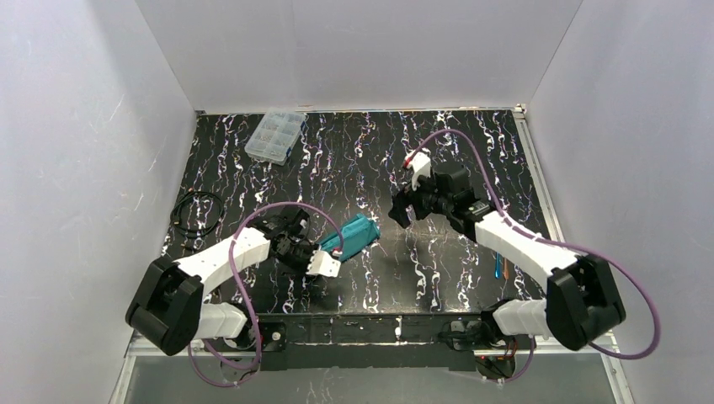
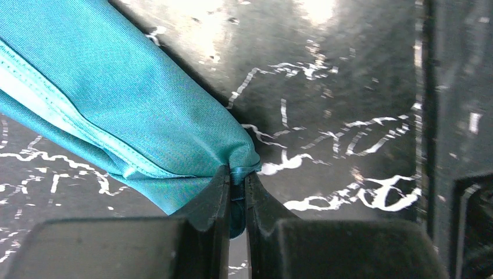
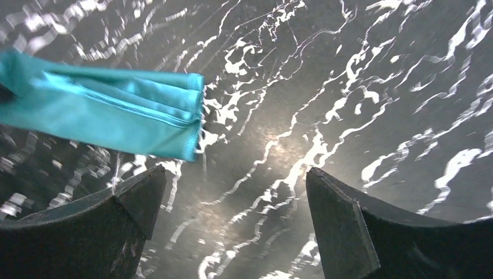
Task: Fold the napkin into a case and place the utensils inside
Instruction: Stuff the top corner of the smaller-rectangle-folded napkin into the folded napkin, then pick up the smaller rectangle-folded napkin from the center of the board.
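Pinching the case corner is the left hand.

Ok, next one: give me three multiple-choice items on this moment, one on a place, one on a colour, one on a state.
1. Where does the clear compartment box sit?
A) far left part of the table
B) near right corner
C) between the arm bases

2. What colour is the napkin?
A) red
B) teal-green
C) white

3. How is the left tool?
A) wide open
B) out of view
C) shut on the napkin's corner

Key:
1 A: the top view shows it by the far left edge.
2 B: every view shows teal-green cloth.
3 C: the left wrist view shows the tool pinching the cloth's corner.
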You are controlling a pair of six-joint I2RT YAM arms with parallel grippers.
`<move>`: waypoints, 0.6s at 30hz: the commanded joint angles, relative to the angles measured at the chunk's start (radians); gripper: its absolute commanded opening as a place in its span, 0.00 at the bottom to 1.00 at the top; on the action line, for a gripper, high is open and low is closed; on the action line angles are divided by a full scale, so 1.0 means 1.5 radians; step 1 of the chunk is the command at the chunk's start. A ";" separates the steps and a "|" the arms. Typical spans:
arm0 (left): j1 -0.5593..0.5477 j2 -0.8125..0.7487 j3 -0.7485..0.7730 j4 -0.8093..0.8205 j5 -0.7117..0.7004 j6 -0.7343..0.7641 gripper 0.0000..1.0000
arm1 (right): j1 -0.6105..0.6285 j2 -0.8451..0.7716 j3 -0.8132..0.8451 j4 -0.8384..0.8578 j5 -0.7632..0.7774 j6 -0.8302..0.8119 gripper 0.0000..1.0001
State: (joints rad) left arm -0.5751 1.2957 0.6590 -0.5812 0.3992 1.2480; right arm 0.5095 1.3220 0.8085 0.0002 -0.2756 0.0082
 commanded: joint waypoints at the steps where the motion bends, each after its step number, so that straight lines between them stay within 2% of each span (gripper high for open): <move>1: 0.033 -0.038 0.003 -0.132 0.083 0.060 0.00 | 0.073 -0.059 -0.021 -0.037 0.113 -0.307 0.99; 4: 0.042 -0.055 -0.004 -0.120 0.099 0.055 0.00 | 0.112 -0.054 -0.010 -0.070 0.129 -0.354 0.99; 8: 0.042 -0.069 -0.007 -0.106 0.104 0.047 0.00 | 0.200 -0.053 -0.048 -0.024 0.161 -0.391 0.99; 11: 0.049 -0.078 -0.004 -0.113 0.108 0.052 0.00 | 0.261 -0.024 -0.055 -0.035 0.166 -0.411 0.98; 18: 0.053 -0.091 -0.015 -0.115 0.109 0.054 0.00 | 0.318 0.051 -0.085 0.059 0.150 -0.414 0.94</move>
State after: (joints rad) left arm -0.5022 1.1839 0.6548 -0.7155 0.5220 1.3140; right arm 0.9604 1.3483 0.7048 -0.0269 -0.0616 -0.5728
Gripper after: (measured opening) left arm 0.058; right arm 0.950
